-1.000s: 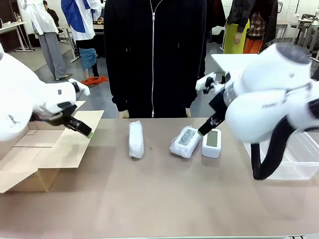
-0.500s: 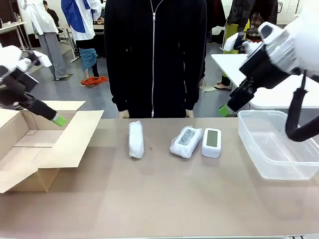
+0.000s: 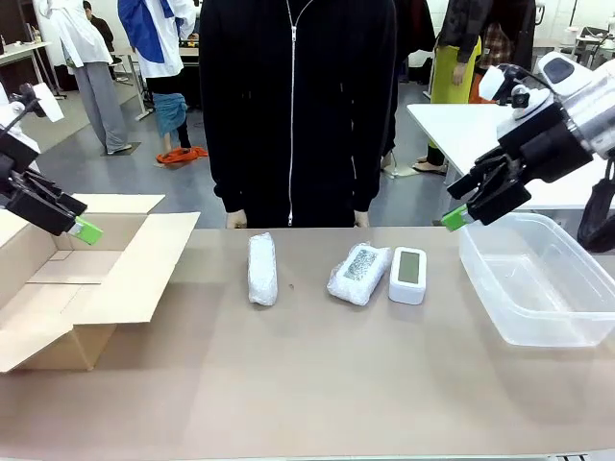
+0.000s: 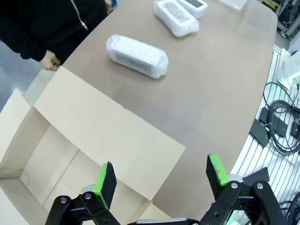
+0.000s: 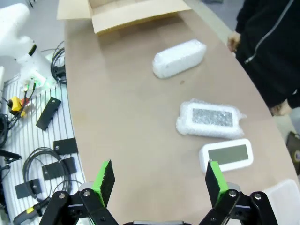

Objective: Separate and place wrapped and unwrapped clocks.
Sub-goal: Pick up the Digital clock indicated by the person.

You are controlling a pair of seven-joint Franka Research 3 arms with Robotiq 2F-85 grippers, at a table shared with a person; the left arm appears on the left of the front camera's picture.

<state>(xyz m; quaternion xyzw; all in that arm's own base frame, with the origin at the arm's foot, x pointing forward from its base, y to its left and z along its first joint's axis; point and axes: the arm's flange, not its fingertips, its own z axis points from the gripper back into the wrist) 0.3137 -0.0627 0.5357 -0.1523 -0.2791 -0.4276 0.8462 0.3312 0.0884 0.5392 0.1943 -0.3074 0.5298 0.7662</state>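
In the front view the left tool [image 3: 77, 227] hangs over the open cardboard box [image 3: 106, 279] at the bench's [image 3: 307, 384] left end, and the right tool [image 3: 463, 213] hangs at the upper left corner of the clear tub [image 3: 538, 288] at the right end. Neither holds anything. Between them, in a row in front of the person [image 3: 298, 106], lie the long wrapped clock [image 3: 261, 269], the second wrapped clock [image 3: 358, 273] and the bare clock [image 3: 407, 275], the last two just beside each other. The bare clock lies below and to the left of the right tool, nearer that arm. The long wrapped clock lies nearer the left arm.

In the left wrist view the left tool [image 4: 161, 174] has its pads spread wide apart over the box flap [image 4: 108, 136]. The long wrapped clock [image 4: 137, 56] lies ahead, beyond the flap, its long axis running roughly along the line between the pads. The second wrapped clock [image 4: 176, 17] and the bare clock [image 4: 196, 3] lie farther off.

In the right wrist view the right tool [image 5: 158, 176] also has its pads wide apart and empty. The bare clock [image 5: 227, 154] lies close ahead, toward the right pad, screen up. Its long axis runs nearly parallel to the line between the pads, so a grip across its short width would probably call for a wrist turn. The second wrapped clock [image 5: 210, 119] lies just past it, and the long wrapped clock [image 5: 179, 58] farther still.
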